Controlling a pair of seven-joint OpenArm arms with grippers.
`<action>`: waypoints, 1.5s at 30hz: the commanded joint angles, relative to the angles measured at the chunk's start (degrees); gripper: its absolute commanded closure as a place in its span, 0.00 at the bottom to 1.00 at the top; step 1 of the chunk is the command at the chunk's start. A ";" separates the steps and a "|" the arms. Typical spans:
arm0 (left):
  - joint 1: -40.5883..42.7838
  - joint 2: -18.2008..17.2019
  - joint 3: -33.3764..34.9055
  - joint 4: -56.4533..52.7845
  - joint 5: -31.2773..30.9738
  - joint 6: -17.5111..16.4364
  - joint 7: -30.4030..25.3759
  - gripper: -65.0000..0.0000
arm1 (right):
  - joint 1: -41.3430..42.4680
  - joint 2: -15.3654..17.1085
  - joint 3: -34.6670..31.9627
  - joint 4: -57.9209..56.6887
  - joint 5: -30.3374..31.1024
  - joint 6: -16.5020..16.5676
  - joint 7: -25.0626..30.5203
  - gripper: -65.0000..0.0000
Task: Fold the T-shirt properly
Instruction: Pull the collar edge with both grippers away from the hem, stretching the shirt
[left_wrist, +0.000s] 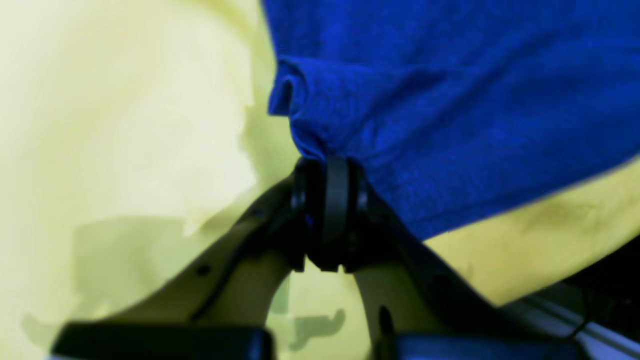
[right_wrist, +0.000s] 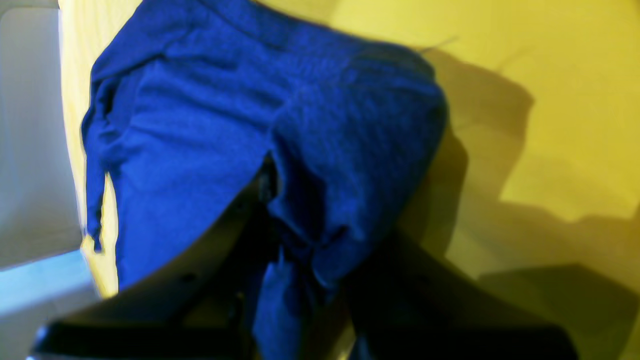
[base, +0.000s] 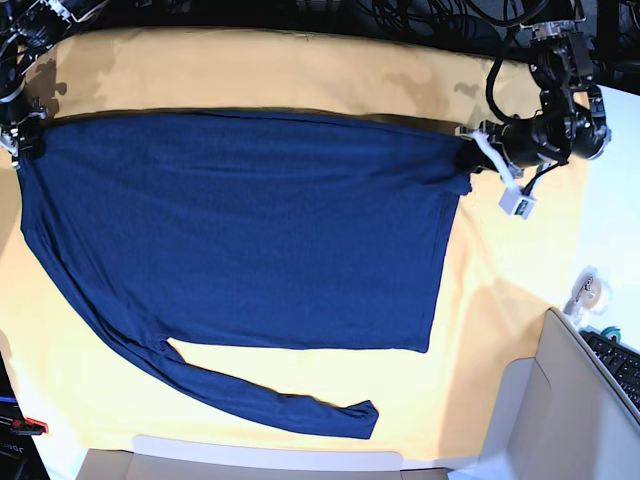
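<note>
Both claws clamped on T-shirt (base: 250, 230)

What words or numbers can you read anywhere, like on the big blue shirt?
No readable text in any view.
T-shirt: plain dark blue, no print or label showing.
Yellow cloth: no writing.
Keyboard at the edge: keys too small to read.
Small red tag at the lower edge: too small and blurred to read.
</note>
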 joint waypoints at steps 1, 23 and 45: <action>-0.09 -0.90 -1.02 0.86 -0.05 -0.01 0.50 1.00 | -1.14 1.26 0.29 1.01 0.74 0.35 1.03 1.00; 14.06 -0.46 -2.34 0.86 -0.13 -0.01 -4.91 1.00 | -13.80 -0.85 0.20 0.93 1.53 0.44 1.03 1.00; 19.25 -0.46 -2.51 3.58 -0.13 -0.01 -7.02 1.00 | -18.20 -3.84 -0.15 0.84 1.44 0.44 0.95 1.00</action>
